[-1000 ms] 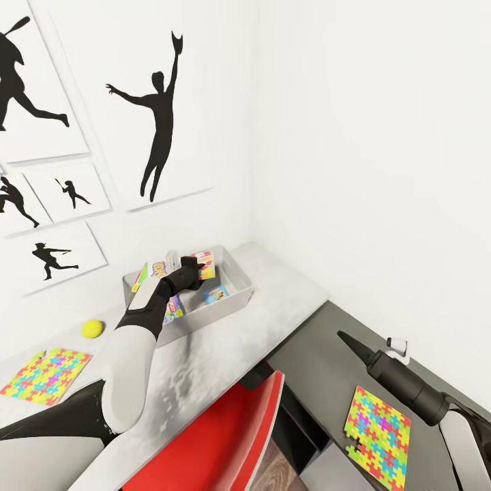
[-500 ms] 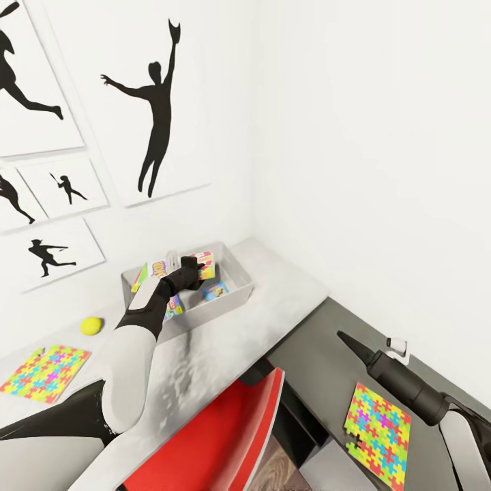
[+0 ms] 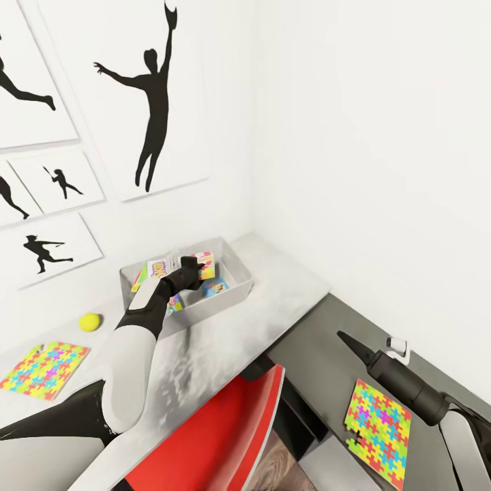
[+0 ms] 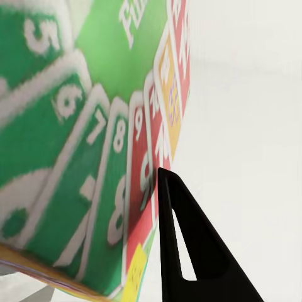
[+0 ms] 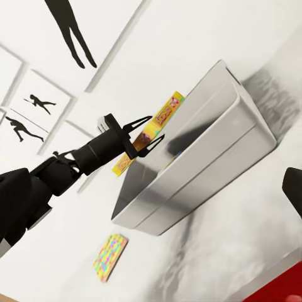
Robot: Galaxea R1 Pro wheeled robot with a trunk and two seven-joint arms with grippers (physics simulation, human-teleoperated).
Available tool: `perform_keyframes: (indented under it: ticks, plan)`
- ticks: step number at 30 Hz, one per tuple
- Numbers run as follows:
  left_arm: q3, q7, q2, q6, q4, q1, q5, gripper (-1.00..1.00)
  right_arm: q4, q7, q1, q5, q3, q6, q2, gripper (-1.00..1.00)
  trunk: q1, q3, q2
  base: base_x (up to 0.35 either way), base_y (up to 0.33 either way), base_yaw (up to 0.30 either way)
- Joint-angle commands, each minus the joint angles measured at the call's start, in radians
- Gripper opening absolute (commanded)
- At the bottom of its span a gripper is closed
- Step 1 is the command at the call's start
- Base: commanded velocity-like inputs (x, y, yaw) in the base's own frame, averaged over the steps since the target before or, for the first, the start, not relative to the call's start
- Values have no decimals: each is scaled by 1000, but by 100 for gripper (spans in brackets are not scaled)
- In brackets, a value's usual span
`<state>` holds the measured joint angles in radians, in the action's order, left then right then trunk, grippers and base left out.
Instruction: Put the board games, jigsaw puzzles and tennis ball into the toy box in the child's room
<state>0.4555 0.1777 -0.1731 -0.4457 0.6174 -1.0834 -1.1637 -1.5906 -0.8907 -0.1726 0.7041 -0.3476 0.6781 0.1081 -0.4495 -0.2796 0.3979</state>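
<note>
The grey toy box (image 3: 235,296) stands on the white table near the wall corner, with several colourful board games (image 3: 158,267) inside. My left gripper (image 3: 196,270) hangs over the box, shut on a board game (image 3: 205,261) held upright; the left wrist view shows its green numbered cards (image 4: 75,157) close up. From the right wrist view, the yellow-edged game (image 5: 165,113) sits between the left gripper's fingers (image 5: 143,135) above the box (image 5: 201,170). A tennis ball (image 3: 89,321) and a jigsaw puzzle (image 3: 44,368) lie on the table's left. Another puzzle (image 3: 378,423) lies by my open right gripper (image 3: 343,336).
A red chair (image 3: 211,436) stands against the table's front edge. The second puzzle rests on a dark lower desk (image 3: 314,354) to the right, beside a small white object (image 3: 397,346). White walls, with silhouette pictures (image 3: 146,102) on the back one only, close off the back and right.
The head camera has shifted slightly, so the whole picture has drifted. My left gripper still holds the board game over the toy box; the right arm is unchanged.
</note>
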Motion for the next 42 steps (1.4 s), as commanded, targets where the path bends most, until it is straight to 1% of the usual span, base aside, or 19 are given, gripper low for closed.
perform_keyframes:
  ticks: [1, 11, 20, 26, 30, 33, 37, 42]
  plan:
    - [6, 9, -1, -5, 2, -1, -11, -100, 0, -1, -1, 5, -1, 6, 0, 100, -1, -4, 2, 0, 0, 0]
    - [6, 8, -1, -4, 10, -6, -11, -100, 0, -1, -1, 5, -1, 5, -1, 100, -1, -20, 2, 0, 0, 0]
    - [8, 8, -1, -3, 10, -48, -11, -100, 0, -2, -1, 5, 1, 5, -1, 100, -1, -35, 2, 0, 0, 0]
    - [8, 9, -1, 27, 8, -62, -15, -100, 0, -2, -1, 5, 0, 5, -1, 100, -1, -45, 2, 0, 0, 0]
    - [7, 10, -1, 34, 6, -67, -18, -100, 0, -2, -1, 5, 1, 5, -1, 100, -1, -51, 2, 0, 0, 0]
    - [7, 28, -1, 40, 3, -83, -19, -100, 0, -2, -1, 5, 1, 5, -1, 100, -1, -56, 2, 0, 0, 0]
    - [8, 68, -1, 56, -4, -104, -19, -100, 0, -2, -1, 5, 1, 5, -1, 100, -1, -63, 2, 0, 0, 0]
    - [8, 82, -1, 63, -28, -129, -19, -100, 0, -3, -1, 5, 0, 5, -1, 100, -1, -71, 2, 0, 0, 0]
